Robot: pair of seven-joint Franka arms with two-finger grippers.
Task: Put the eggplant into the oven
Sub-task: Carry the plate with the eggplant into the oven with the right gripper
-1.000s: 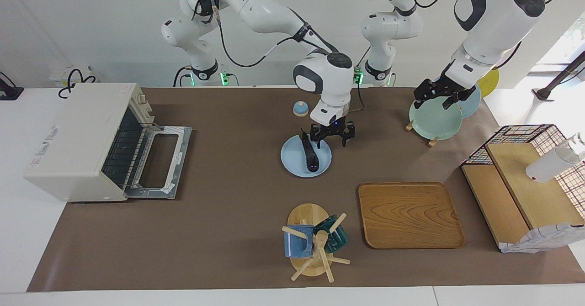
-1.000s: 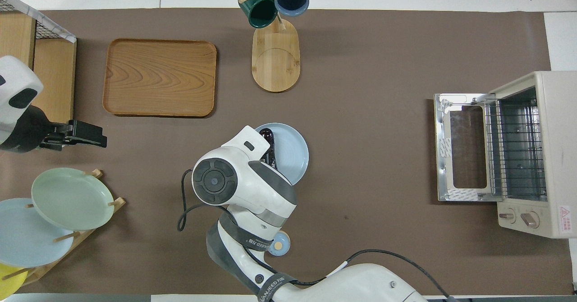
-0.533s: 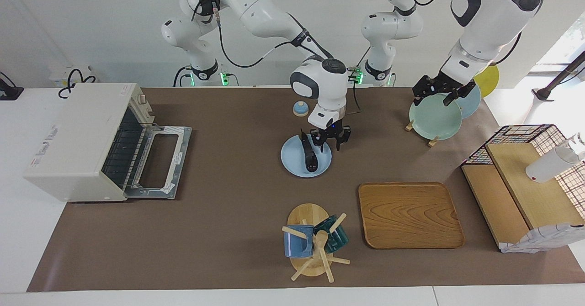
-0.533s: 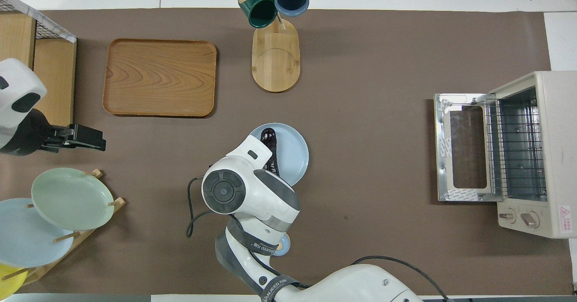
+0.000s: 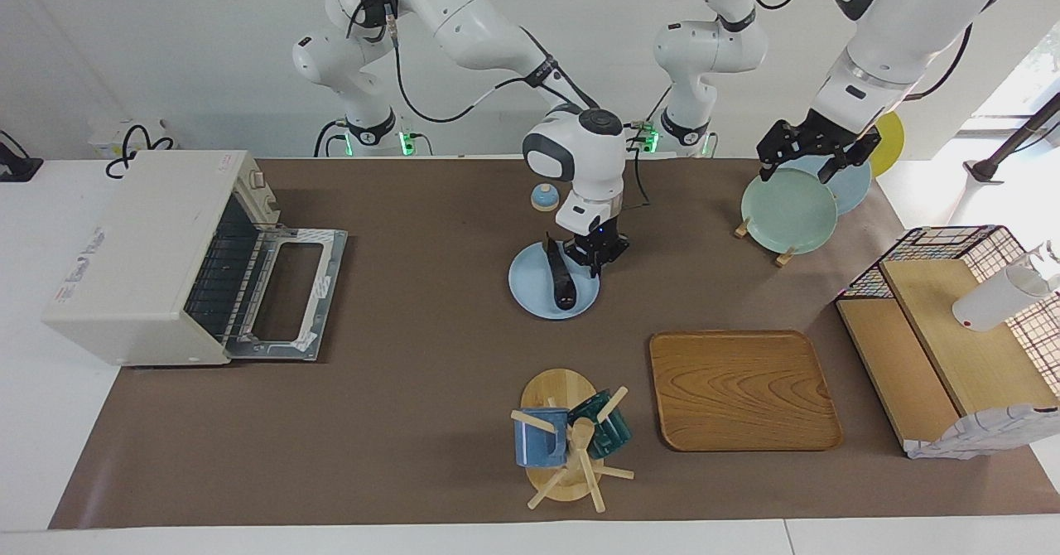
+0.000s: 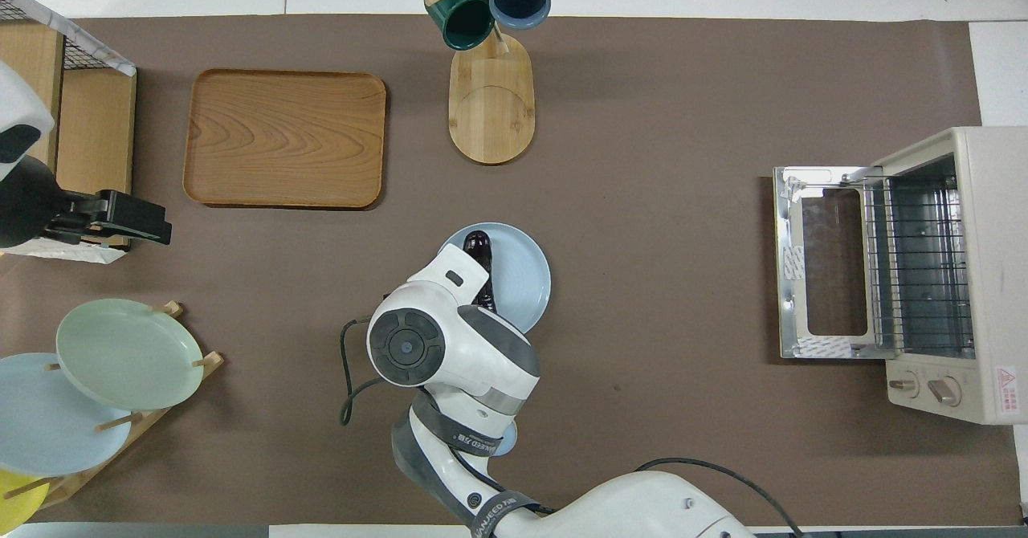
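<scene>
Purple-black and glossy, the eggplant lies lengthwise on the plate mid-table, well apart from the oven, which sits at the right arm's end of the table with its door dropped flat. Right gripper is down at the plate, just beside the eggplant, its fingers drawn together; I can't tell whether they pinch the eggplant or only meet beside it. Left gripper waits high between the plate rack and the tray, fingers spread apart.

The right arm hides the eggplant's nearer end overhead; whether it is gripped cannot be told
</scene>
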